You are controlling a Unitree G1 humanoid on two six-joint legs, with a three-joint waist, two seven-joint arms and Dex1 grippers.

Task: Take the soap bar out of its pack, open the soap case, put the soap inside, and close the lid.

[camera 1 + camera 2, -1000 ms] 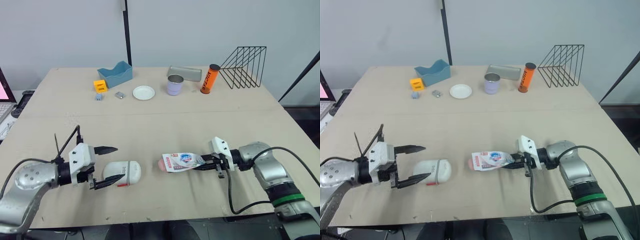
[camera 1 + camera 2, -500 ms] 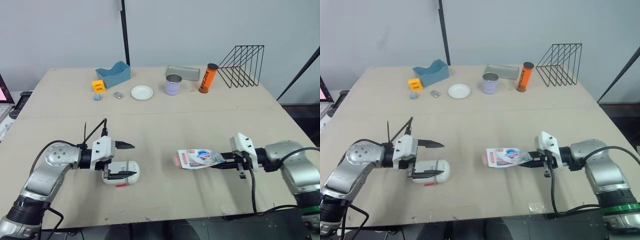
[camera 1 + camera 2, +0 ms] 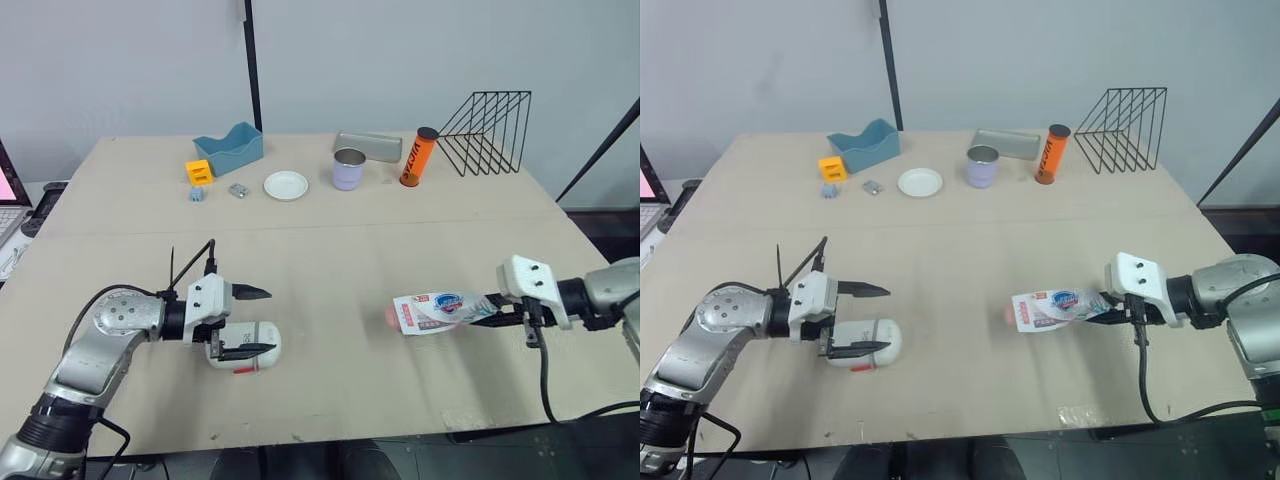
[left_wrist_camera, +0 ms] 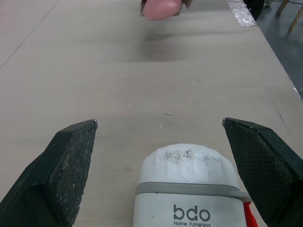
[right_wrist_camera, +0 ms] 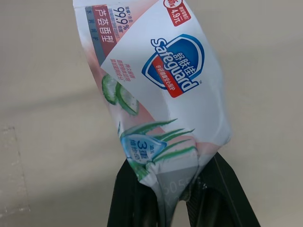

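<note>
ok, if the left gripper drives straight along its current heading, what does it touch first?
The soap case: it lies between the left gripper's open fingers, so the palm would likely meet its near end first. Beyond it, bare table, then farther off the pink soap bar sticking out of the pack.

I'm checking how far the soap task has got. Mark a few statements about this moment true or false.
1. The right gripper is shut on one end of the soap pack. True.
2. The soap bar already lies in the soap case. False: the pink bar pokes out of the pack's open end.
3. The left gripper is open, with a finger on either side of the soap case. True.
4. The soap case lies with its lid open. False: the lid looks shut, and the case rests on the table.
</note>
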